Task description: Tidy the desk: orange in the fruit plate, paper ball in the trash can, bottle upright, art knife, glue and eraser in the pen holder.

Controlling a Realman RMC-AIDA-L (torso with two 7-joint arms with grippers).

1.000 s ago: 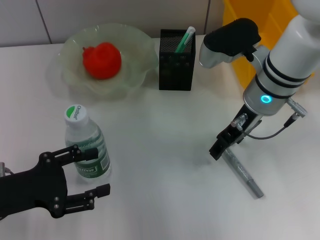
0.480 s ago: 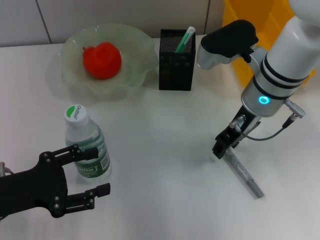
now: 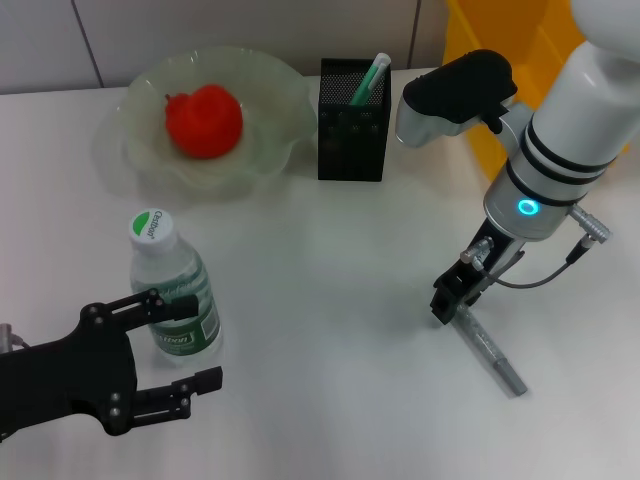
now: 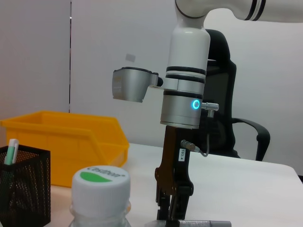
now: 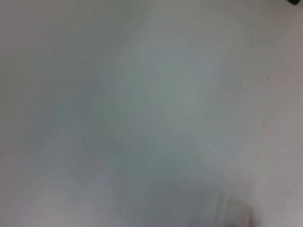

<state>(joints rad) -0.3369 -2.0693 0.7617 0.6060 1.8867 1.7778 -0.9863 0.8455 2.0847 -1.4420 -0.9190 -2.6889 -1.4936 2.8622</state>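
Fingertips of the right gripper stand straight down on the far end of a slim grey metal art knife lying flat on the smooth white desk, though whether they have closed on it I cannot tell; judging by this, picking up the knife is the step in hand, and the next move calls for a firm pinch, a lift, and carriage to the far black mesh pen holder. Left gripper rests near left, fingers spread wide and empty, beside the upright clear plastic bottle; the orange already sits in the ruffled glass fruit plate; the yellow trash can stands far right.
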